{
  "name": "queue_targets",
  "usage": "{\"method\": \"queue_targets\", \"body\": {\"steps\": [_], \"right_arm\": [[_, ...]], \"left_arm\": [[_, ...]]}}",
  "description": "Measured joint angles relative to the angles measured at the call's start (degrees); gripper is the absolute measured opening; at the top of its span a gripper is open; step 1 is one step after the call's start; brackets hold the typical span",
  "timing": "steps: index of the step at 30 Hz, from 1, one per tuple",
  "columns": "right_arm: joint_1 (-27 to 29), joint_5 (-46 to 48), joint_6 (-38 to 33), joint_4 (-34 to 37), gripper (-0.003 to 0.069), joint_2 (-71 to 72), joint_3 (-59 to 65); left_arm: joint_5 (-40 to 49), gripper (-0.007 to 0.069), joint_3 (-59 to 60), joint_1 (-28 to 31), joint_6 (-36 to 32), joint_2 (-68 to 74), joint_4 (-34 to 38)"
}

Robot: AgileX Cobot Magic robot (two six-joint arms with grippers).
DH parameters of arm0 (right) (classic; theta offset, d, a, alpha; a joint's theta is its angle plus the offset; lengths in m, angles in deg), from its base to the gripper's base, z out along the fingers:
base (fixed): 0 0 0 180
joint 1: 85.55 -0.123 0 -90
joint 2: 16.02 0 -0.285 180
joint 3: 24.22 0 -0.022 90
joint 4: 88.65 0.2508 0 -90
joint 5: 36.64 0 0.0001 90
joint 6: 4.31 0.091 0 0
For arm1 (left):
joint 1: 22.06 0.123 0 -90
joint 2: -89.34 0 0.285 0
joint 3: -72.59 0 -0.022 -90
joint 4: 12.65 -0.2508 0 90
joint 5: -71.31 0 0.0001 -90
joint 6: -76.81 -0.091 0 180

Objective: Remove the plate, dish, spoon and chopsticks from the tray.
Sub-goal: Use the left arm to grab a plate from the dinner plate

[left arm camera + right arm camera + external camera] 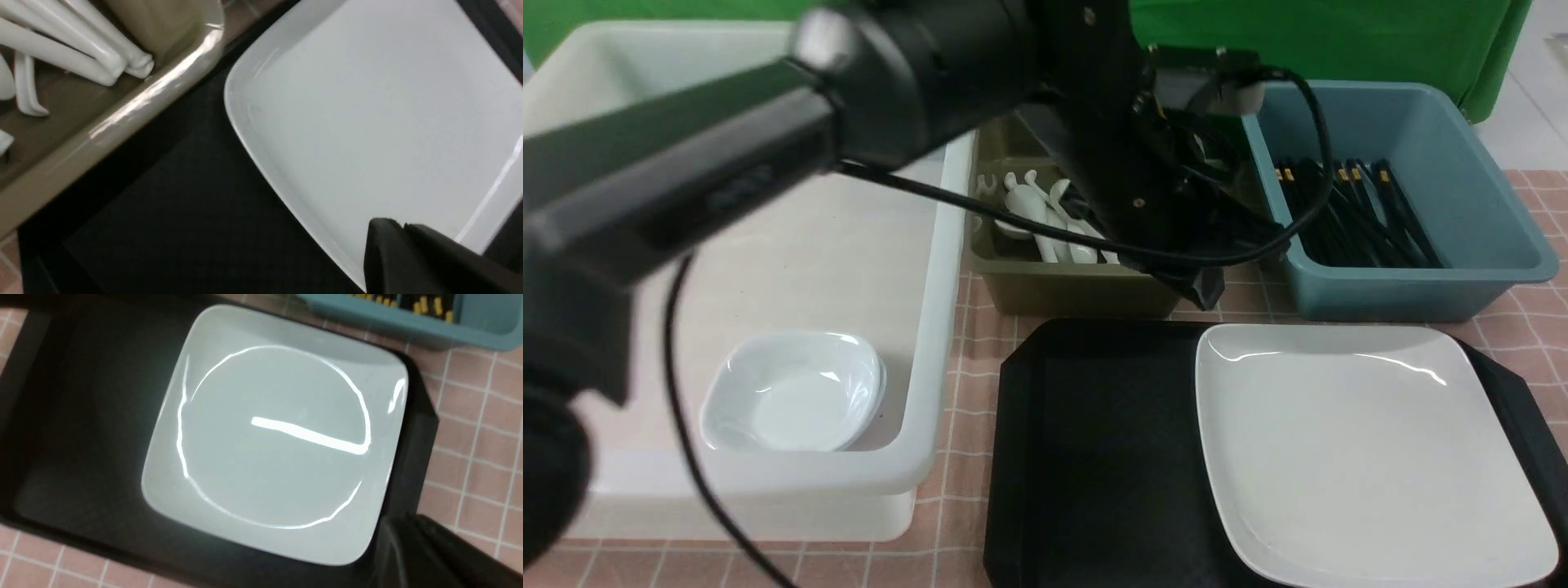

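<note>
Front view: a pink checked cloth (964, 457) covers the table. A green backdrop (1339, 41) hangs behind it, and pale floor (1539, 106) shows past the backdrop's right end.

The left gripper (1205, 290) hangs over the far rim of the tray (1094, 457). Whether its jaws are apart or together cannot be told.

- **Bins:** There are three.
  - The white tub (931, 327) stands well to the gripper's left.
  - The olive bin (1062, 290) is just behind it and to its left.
  - The blue-grey bin (1462, 212) is just to its right.
- **Dish:** One small white dish (792, 392) lies in the tub. A doubled rim may mean a second one beneath it.
- **Spoons:** Several white spoons (1054, 237) lie in the olive bin. The arm hides part of them, so no sure count is possible.
- **Tray and plate:** There is one tray, on the gripper's near side. One plate (1364, 449) rests on its right half, near the gripper on its near side and to its right.
- **Chopsticks:** A bundle of black chopsticks (1372, 229) lies in the blue-grey bin, too tangled to count.

In the right wrist view, the right gripper (412, 547) is above the tray, just beside a corner of the plate. Its jaws are together.
</note>
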Motion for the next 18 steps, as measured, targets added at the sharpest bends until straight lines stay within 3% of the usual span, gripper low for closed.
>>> {"method": "queue_targets", "body": {"steps": [5,6,8,10,14,18], "right_arm": [[0.0,-0.41,0.0,1.91,0.003,4.34,1.45],[0.0,-0.42,0.0,1.92,0.003,4.43,1.45],[0.0,-1.0,0.0,2.37,0.003,4.93,1.45],[0.0,-1.39,-0.06,2.74,0.003,4.93,1.57],[0.04,-1.76,-0.23,3.03,0.003,4.93,1.78],[0.04,-1.87,-0.31,3.08,0.003,4.93,1.78]], "left_arm": [[-0.16,0.0262,-6.02,0.0,0.93,9.19,-2.82],[-0.15,0.0262,-6.18,0.0,0.93,9.8,-2.97],[-2.26,0.0377,-7.53,0.0,0.93,12.92,-3.17],[-4.45,0.0443,-7.8,0.0,0.95,14.85,-3.17],[-6.92,0.051,-7.84,-0.39,1.33,16.85,0.0],[-10.61,0.0521,-7.84,-0.62,1.4,18.74,1.77]]}}
